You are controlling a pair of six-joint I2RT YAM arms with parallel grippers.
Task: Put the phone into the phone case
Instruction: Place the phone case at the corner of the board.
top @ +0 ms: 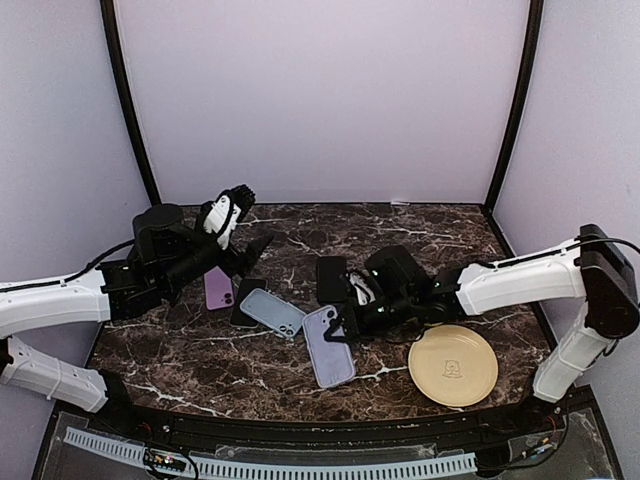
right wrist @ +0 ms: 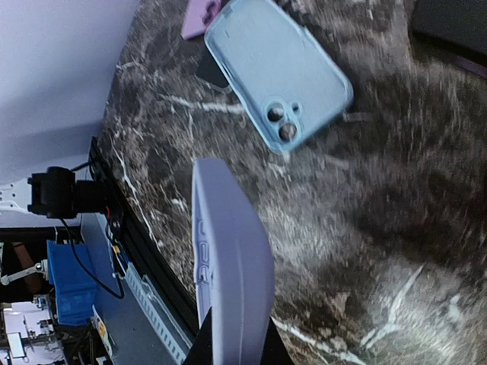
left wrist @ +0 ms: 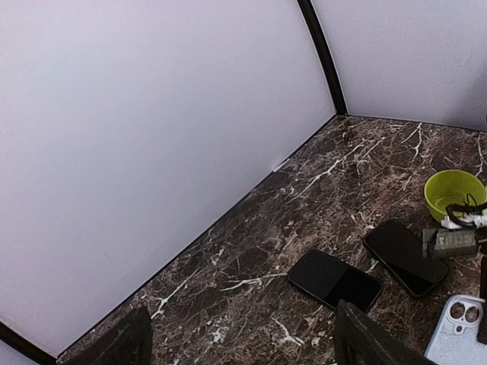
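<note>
My right gripper [top: 348, 322] is shut on the far end of a lavender phone case [top: 329, 346], which lies tilted near the table's middle; in the right wrist view the case [right wrist: 228, 258] stands edge-on between my fingers. A black phone [top: 331, 278] lies just behind that gripper. A second black phone [top: 245, 300] lies partly under a light blue case [top: 272, 311]. My left gripper [top: 243, 222] is open and empty, raised above the table at the left. Its view shows both black phones [left wrist: 333, 279] [left wrist: 405, 255] on the marble ahead.
A purple case [top: 218, 288] lies at the left by the light blue one. A yellow plate [top: 452, 365] sits at the near right. A green bowl [left wrist: 454, 194] stands beyond the phones in the left wrist view. Walls close the back and both sides.
</note>
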